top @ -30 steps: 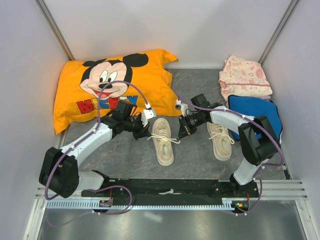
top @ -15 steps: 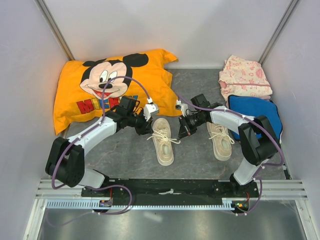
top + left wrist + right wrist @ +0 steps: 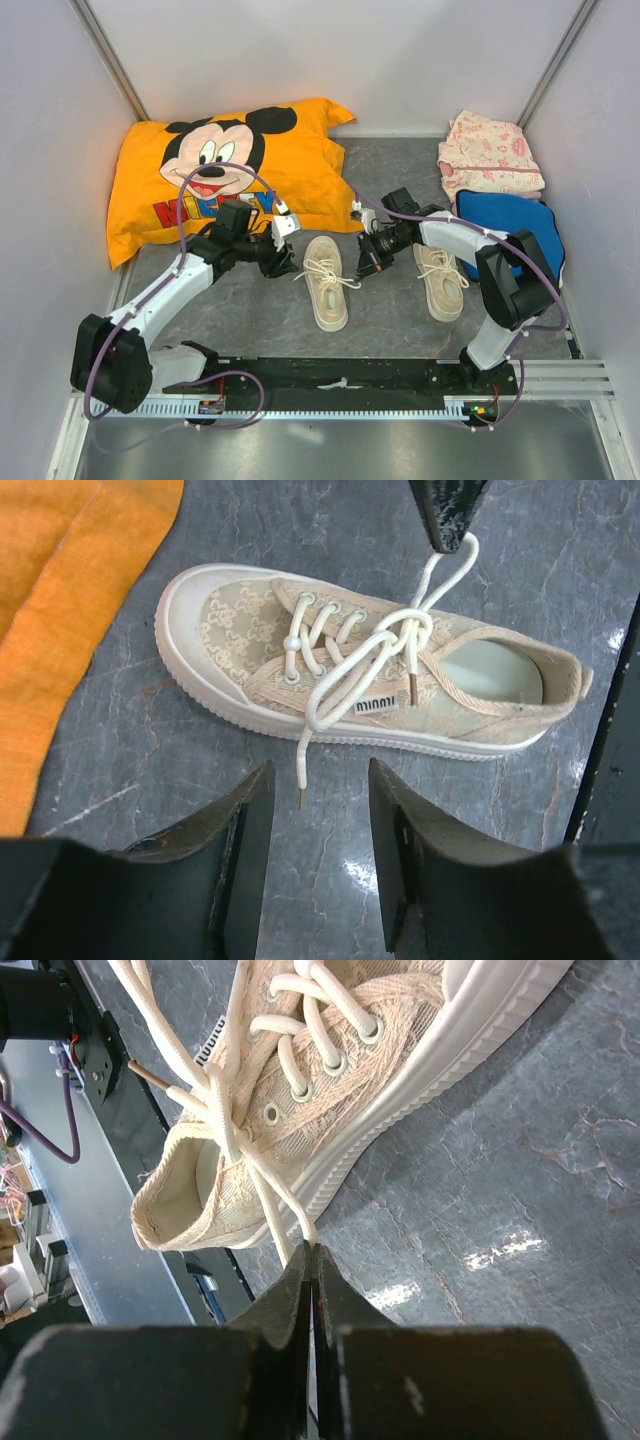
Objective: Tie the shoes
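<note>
Centre shoe (image 3: 326, 284) lay on worktop (image 3: 250, 312), 2nd shoe (image 3: 441, 281) well to its right. L jaws open, empty, just left of centre shoe. R jaws closed on its lace (image 3: 283, 1203). Mickey pillow (image 3: 180, 180) far left.

Shoe (image 3: 360, 715) upper: woven patterned cloth, sole edge ribbed, matt; laces (image 3: 395, 635) soft cord. Surface (image 3: 520, 1190) marbled grey, glossy (light glints). Pillowcase (image 3: 300, 150) matt cloth.

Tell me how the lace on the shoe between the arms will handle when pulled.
Probably floppy: the lace lies in loose curves over the shoe. Likely light, since it runs slack from the shut right end effector. Thin, it may slip from that pinch.
</note>
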`<state>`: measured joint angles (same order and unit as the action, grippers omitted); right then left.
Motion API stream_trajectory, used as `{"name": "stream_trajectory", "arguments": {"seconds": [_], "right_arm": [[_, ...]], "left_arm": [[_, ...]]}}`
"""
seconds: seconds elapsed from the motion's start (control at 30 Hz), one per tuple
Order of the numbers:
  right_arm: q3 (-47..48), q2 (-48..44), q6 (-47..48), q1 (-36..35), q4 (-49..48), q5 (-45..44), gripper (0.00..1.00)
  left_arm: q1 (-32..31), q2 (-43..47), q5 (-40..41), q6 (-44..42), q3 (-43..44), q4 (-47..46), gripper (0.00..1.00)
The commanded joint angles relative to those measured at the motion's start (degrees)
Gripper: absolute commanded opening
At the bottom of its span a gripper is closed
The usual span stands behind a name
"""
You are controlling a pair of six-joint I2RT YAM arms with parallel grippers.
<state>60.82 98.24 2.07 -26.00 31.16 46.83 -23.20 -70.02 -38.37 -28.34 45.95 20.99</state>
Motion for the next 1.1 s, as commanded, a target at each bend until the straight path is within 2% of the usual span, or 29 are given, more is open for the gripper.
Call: {"name": "stream_trajectory", "arguments": {"seconds": [0.0,0.13,0.2,0.3,0.53,0.73,0.87,1.07], "right_arm": [[3.2,1.3,2.7,0.2,2.2,2.7,0.12],[4.1,1.5,4.7,0.2,3.4,3.1,0.3],[5.2,1.6,6.5,0.2,4.3,3.4,0.39],[6.9,1.8,10.1,0.2,5.8,3.4,0.46],[11.9,4.6,17.6,0.1,9.6,4.4,0.48],[14.8,7.3,19.2,0.1,11.6,3.4,0.48],[14.9,7.9,21.6,0.2,15.0,2.0,0.44],[14.2,7.1,21.6,0.9,15.1,1.6,0.43]], "left_arm": [[0.1,4.8,-8.7,-11.2,-1.4,3.2,0.49],[-3.7,5.1,-9.8,-24.1,-1.1,8.7,0.46],[-5.0,4.5,-9.5,-26.7,-1.2,9.5,0.45],[-7.5,3.7,-9.1,-30.3,-1.0,9.6,0.43],[-11.3,-1.4,-5.8,-32.4,1.4,7.5,0.4],[-13.1,-4.5,-3.1,-31.9,3.0,4.7,0.4],[-13.3,-4.4,-1.5,-31.2,3.2,2.9,0.4],[-13.3,-2.5,2.1,-29.8,2.6,1.4,0.4]]}}
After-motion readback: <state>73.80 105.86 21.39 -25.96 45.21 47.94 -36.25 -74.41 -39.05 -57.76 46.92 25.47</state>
